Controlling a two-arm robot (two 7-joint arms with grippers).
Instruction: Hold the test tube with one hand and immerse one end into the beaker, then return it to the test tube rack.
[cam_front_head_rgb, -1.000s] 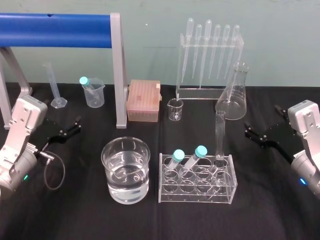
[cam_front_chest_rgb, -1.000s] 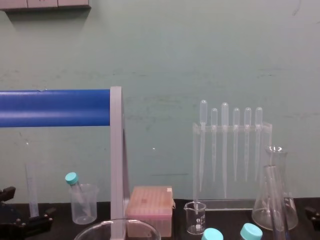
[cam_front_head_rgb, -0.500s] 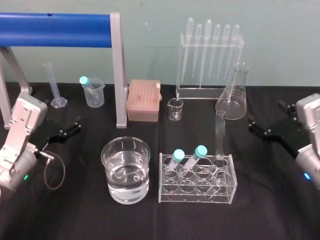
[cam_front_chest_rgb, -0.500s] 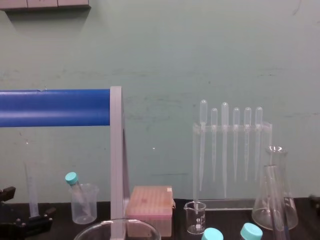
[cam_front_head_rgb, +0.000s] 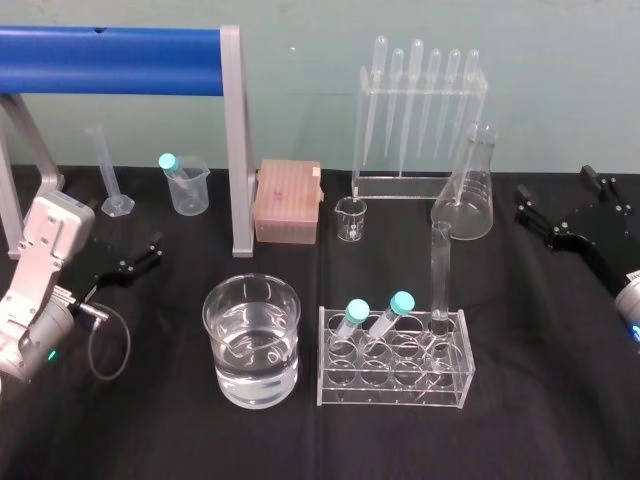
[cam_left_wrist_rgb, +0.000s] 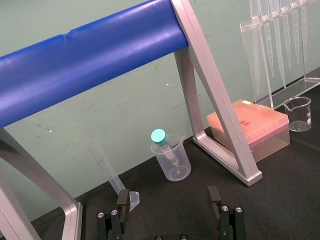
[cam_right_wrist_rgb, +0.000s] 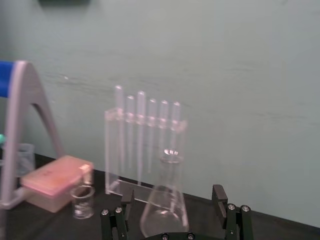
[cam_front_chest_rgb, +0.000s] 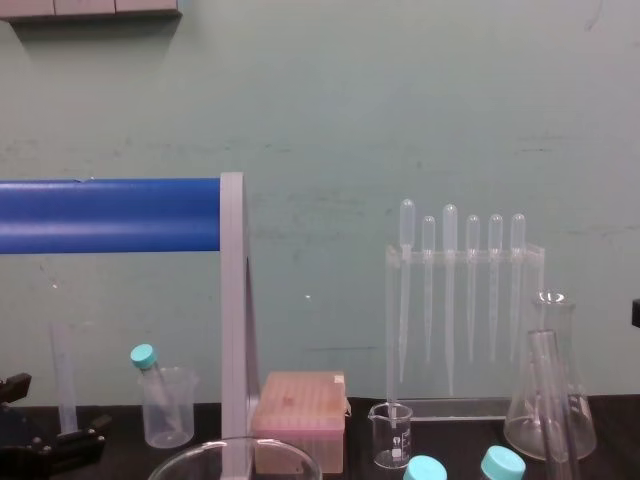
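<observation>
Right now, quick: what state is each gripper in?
Left gripper: fingers open, holding nothing, low over the table's left side.
Right gripper: fingers open, holding nothing, right of the conical flask.

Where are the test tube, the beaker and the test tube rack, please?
test tube (cam_front_head_rgb: 440, 270): head view, mid-length of glass.
beaker (cam_front_head_rgb: 252, 278): head view, far rim.
test tube rack (cam_front_head_rgb: 395, 392): head view, front panel.

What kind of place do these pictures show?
Most likely a chemistry laboratory bench, perhaps a robot test setup. A black table carries a beaker of clear liquid, a test tube standing in a test tube rack, a stand of pipettes and a conical flask.
</observation>
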